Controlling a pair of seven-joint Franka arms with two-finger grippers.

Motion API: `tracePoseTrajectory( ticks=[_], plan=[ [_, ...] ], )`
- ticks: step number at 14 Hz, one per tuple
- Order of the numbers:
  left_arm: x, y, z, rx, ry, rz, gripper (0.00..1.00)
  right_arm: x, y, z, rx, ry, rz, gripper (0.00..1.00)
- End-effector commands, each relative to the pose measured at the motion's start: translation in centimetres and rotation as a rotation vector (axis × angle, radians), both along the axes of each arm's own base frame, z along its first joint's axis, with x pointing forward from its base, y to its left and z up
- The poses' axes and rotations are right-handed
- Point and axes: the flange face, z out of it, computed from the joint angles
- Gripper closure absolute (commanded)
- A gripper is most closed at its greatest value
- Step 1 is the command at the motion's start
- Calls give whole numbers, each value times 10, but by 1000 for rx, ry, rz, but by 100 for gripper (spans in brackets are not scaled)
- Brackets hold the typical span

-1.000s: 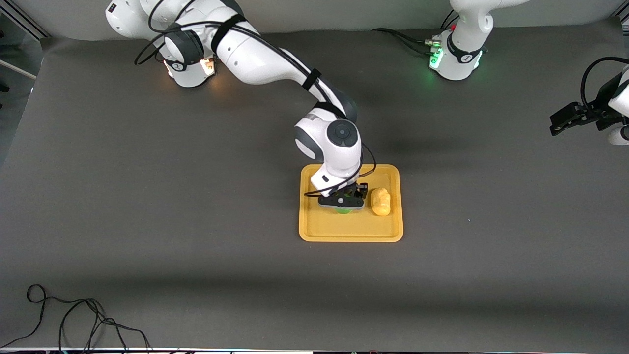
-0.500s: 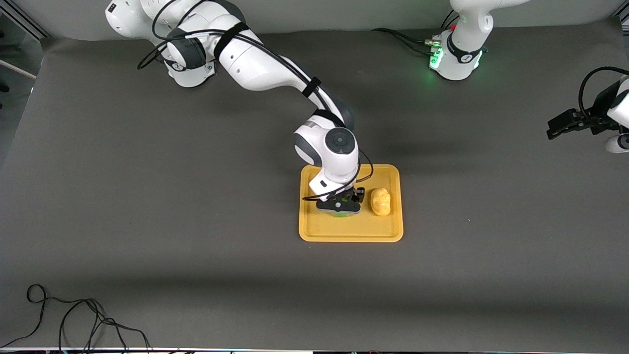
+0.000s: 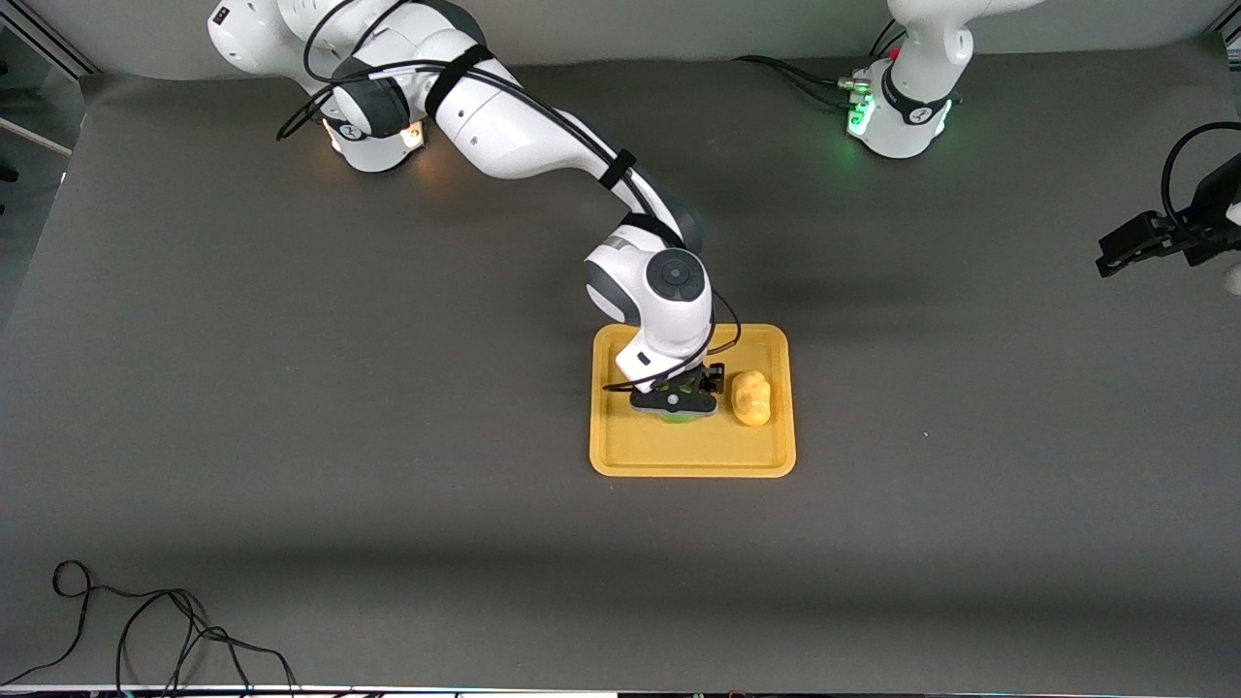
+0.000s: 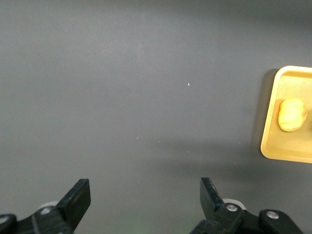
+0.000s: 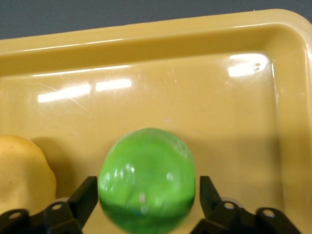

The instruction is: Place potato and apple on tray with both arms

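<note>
Apple [image 5: 147, 180] sits low over the tray [image 3: 693, 456] floor, between the right gripper [image 3: 676, 404] fingers [image 5: 87, 195]. They stand spread, a slim gap showing on each side, so the grip looks let go. Whether the apple rests fully on the tray or is dropping the last bit, you cannot tell; it looks slightly smeared.

Potato [image 3: 751, 398] lies on the tray just beside the apple, toward the left arm's end.

Left gripper [image 4: 145, 204] hangs open and empty over bare table [image 3: 970, 543], well apart from the tray; that arm waits.

Risks for you:
- Apple is round; a finger brushing it on the lift could roll it into the potato or toward the rim.
- Low rim may not stop a rolling apple.
- Lift straight up, fingers kept wide.
</note>
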Motion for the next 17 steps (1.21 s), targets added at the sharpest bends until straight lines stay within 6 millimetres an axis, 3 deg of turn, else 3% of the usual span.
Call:
tracePoseTrajectory(
  ticks=[1,4,7,8,10,14,17],
  plan=[
    [0,-2,1,-4,-22,0,0,2,2,26,3,4,-16,0],
    [4,-2,4,2,-52,-8,0,3,-3,68,-16,20,-26,0],
    [4,2,2,0,-48,3,0,1,-15,141,-34,37,-41,0],
    [5,3,-1,-7,-44,6,0,6,-28,166,-39,45,-50,0],
    [5,2,-1,-7,-42,4,0,18,-60,229,-27,44,-57,0],
    [4,-1,0,-7,-41,-2,0,33,-144,310,-102,95,12,0],
    [5,0,-1,-7,-39,0,0,31,-227,359,-113,115,74,0]
  ],
)
